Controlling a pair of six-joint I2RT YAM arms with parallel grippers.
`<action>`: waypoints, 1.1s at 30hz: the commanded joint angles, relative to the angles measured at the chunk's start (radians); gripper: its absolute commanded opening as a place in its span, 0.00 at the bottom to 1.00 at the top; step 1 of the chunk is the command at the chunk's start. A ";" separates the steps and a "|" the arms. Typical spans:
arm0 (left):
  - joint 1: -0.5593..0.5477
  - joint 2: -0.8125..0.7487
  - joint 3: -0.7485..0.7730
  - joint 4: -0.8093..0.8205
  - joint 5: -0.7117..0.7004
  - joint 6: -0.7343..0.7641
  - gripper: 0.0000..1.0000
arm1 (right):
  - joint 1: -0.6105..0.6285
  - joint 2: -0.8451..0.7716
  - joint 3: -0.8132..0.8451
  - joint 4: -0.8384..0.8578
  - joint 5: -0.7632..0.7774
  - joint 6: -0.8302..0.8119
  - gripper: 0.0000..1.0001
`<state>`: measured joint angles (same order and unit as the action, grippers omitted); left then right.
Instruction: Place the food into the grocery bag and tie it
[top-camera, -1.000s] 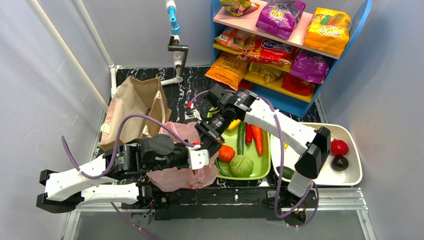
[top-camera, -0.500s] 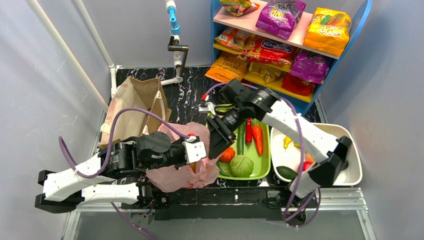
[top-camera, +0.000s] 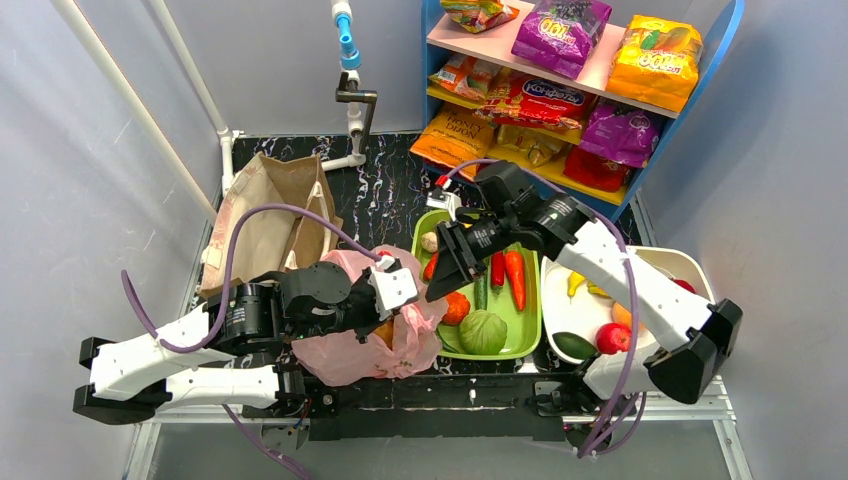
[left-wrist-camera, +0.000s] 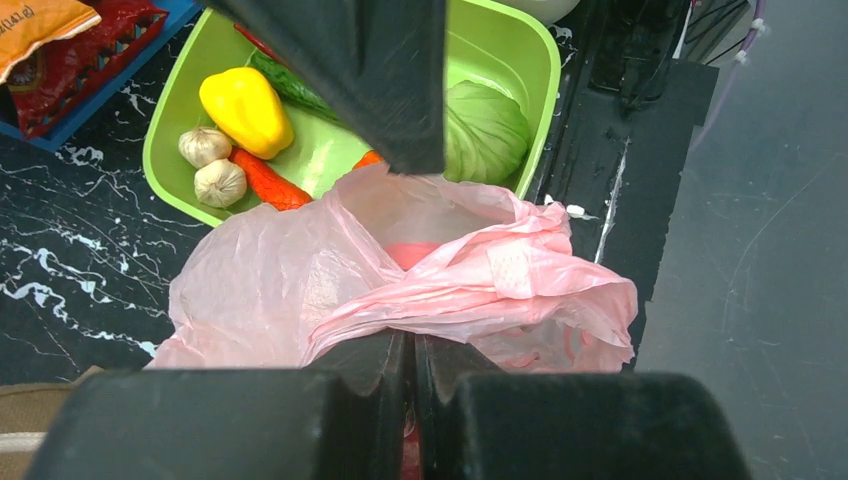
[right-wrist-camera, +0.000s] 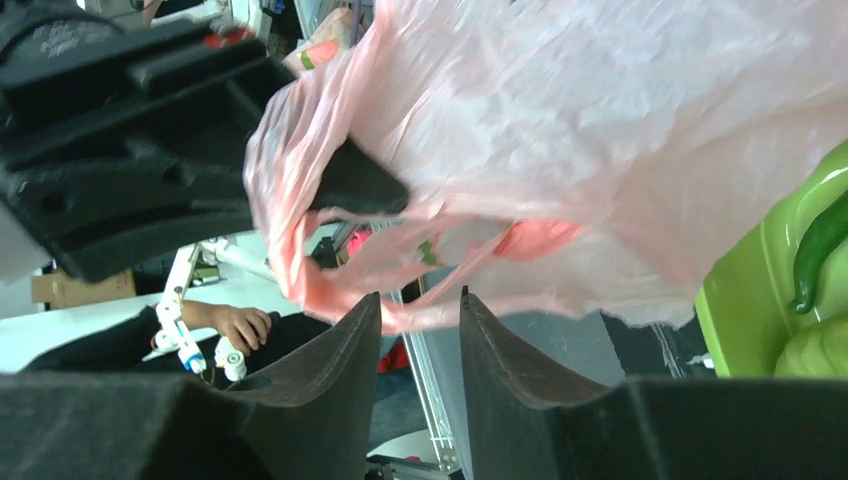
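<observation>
The pink grocery bag (top-camera: 362, 338) slumps at the table's near edge, left of the green tray (top-camera: 536, 318). My left gripper (top-camera: 398, 296) is shut on the bag's bunched rim (left-wrist-camera: 470, 290), with the pink film pinched between its jaws (left-wrist-camera: 412, 345). My right gripper (top-camera: 438, 288) hangs open just right of the bag. In the right wrist view a loop of the bag (right-wrist-camera: 400, 300) runs across the gap at its fingertips (right-wrist-camera: 418, 305), unclamped. Something orange-red (right-wrist-camera: 535, 238) shows through the film. The tray holds a cabbage (left-wrist-camera: 485, 130), yellow pepper (left-wrist-camera: 247, 110), garlic (left-wrist-camera: 205, 147) and carrot (top-camera: 515, 278).
A brown paper bag (top-camera: 265, 215) stands behind the pink bag on the left. A white tray (top-camera: 705, 268) with fruit, including a red one (top-camera: 612, 338), lies right of the green tray. A blue shelf (top-camera: 600, 210) of snack packets fills the back right.
The right gripper has opened and drawn back and slightly right, off the bag's top to its right side, its arm swinging right. The left gripper is still shut on the bag's rim.
</observation>
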<state>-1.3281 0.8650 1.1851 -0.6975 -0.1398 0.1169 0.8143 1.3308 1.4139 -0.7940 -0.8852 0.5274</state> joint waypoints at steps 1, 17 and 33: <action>0.000 -0.009 0.025 -0.017 -0.018 -0.083 0.00 | 0.008 0.065 -0.005 0.140 -0.028 0.017 0.40; 0.000 -0.012 0.030 -0.005 -0.074 -0.263 0.00 | 0.118 0.098 -0.104 0.248 -0.341 -0.043 0.39; 0.000 0.002 0.071 -0.028 -0.151 -0.477 0.00 | 0.196 -0.023 -0.259 0.553 -0.190 0.094 0.56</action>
<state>-1.3285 0.8631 1.2060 -0.7162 -0.2264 -0.2741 0.9768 1.3483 1.1595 -0.3527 -1.1538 0.5919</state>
